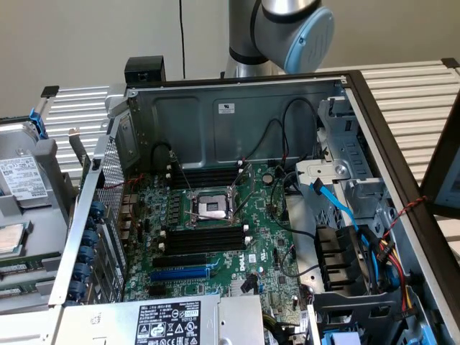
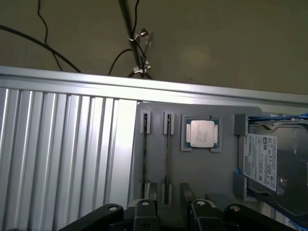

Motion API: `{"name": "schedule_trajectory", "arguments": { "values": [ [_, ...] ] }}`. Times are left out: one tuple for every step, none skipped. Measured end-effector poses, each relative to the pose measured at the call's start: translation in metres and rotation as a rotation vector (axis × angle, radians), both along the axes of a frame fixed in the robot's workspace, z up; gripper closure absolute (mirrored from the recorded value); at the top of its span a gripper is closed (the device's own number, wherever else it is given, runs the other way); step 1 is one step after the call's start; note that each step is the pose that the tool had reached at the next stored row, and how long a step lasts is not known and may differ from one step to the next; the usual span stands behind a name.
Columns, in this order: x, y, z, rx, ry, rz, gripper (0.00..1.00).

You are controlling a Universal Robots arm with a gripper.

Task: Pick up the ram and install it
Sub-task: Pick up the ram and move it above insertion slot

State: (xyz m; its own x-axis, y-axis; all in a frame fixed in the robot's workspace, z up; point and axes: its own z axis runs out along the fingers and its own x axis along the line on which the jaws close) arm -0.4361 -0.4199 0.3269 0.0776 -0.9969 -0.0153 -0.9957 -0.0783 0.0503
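On the exterior view's left a grey tray (image 1: 44,188) of parts sits outside the open case (image 1: 237,108), holding a hard drive (image 1: 18,176) and a CPU (image 1: 7,239). Moving right, the motherboard (image 1: 269,237) lies flat in the case and the long black memory slots (image 1: 205,237) beside the socket look empty, with no green stick in any of them. So install is not done, and pick is not done either. The blue expansion slot (image 1: 180,273) is bare too. The arm (image 1: 287,29) shows above the case's back wall. In the wrist view, going across from the ribbed table (image 2: 57,159) onto the tray, the ram (image 2: 167,159) stands on edge in a tray holder. A second stick (image 2: 145,154) stands just beside it, parallel, and the CPU is next over, then the hard drive. The gripper (image 2: 173,212) hovers over the tray with its jaws only partly open and nothing between them. The ram's near end lies close in front of the left finger, roughly lined up with it. It is apart, with no contact that I can see. My read is early stage: approach over the tray, grasp not yet made, the whole carry and seating left.
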Motion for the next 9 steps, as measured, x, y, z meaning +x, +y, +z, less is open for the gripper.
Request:
{"name": "schedule_trajectory", "arguments": {
  "values": [
    [0.000, -0.0006, -0.0020, 0.0002, -0.0005, -0.005, 0.67],
    [0.000, -0.0006, -0.0037, 0.0001, -0.0004, -0.015, 0.67],
    [0.000, -0.0006, -0.0055, 0.0001, -0.0003, -0.027, 0.67],
    [0.000, -0.0006, -0.0073, 0.0001, -0.0003, -0.038, 0.67],
    [0.000, -0.0006, -0.0092, 0.0000, -0.0003, -0.049, 0.67],
    [0.000, -0.0007, -0.0110, 0.0000, -0.0003, -0.060, 0.67],
    [0.001, -0.0007, -0.0128, 0.0000, -0.0002, -0.067, 0.67],
    [0.002, -0.0007, -0.0145, -0.0001, -0.0001, -0.069, 0.67],
    [0.004, -0.0007, -0.0164, 0.0000, -0.0003, -0.071, 0.67]
  ]
}}
